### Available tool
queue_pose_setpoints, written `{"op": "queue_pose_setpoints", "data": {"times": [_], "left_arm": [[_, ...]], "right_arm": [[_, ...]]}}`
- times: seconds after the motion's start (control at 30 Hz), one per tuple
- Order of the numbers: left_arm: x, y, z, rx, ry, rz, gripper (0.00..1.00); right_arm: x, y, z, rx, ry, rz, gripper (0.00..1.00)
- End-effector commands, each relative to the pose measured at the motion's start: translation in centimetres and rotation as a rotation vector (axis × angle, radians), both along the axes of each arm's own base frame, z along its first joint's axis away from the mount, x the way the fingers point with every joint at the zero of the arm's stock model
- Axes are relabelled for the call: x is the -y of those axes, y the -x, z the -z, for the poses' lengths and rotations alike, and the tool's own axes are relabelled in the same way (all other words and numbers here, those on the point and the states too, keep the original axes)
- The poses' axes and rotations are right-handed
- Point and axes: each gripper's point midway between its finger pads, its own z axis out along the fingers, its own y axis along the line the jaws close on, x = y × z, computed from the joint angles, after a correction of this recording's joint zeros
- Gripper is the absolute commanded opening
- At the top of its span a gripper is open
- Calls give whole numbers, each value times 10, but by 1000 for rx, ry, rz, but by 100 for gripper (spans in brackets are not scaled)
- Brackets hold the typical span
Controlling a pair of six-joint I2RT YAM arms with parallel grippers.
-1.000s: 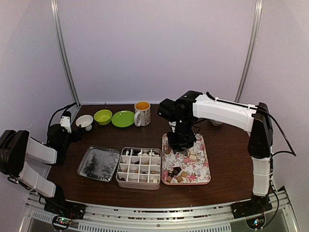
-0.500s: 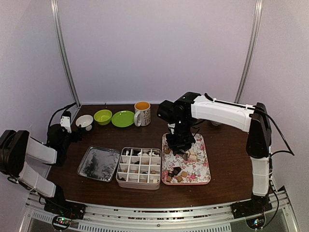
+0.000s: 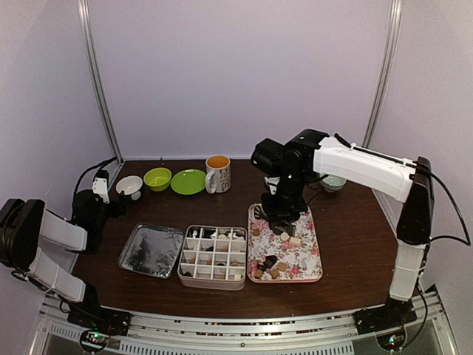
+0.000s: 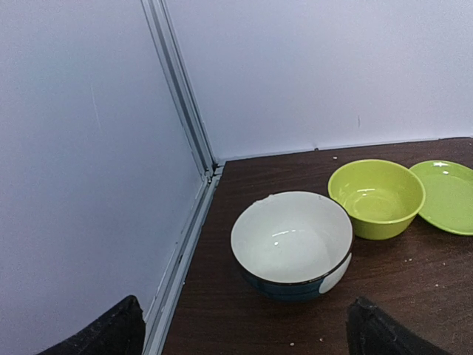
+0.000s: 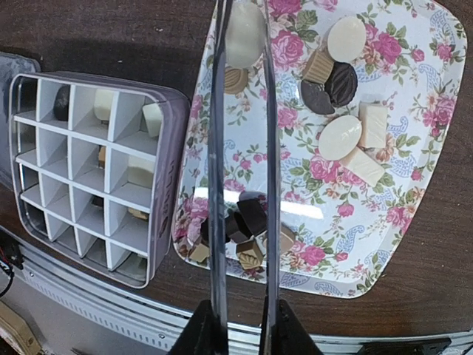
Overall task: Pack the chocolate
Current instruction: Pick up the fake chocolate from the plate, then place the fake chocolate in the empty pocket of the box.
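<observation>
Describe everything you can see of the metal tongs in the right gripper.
The tongs are two thin, shiny metal strips, mirror-like, running almost parallel with a narrow gap between them. The right gripper clamps their near end, its black fingers pressing one strip each from outside. They reach out over one short edge of the floral tray. A cream-white chocolate sits between the far tips, apparently pinched; whether the tips touch the tray cannot be told.

My tongs look mirror-bright metal; the chocolate at their tips is smooth, the floral tray beneath glossy, the tin to their left matt grey.
</observation>
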Motion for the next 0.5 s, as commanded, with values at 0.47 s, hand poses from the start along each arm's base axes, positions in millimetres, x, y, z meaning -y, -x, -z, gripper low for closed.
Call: {"op": "queue_pose_setpoints", "data": {"times": [0.47], "left_arm": [[-3,-6,-21,72,5,-8,98]], "right_arm": [[-71,96,-63,-215,-420,-292,23]]}}
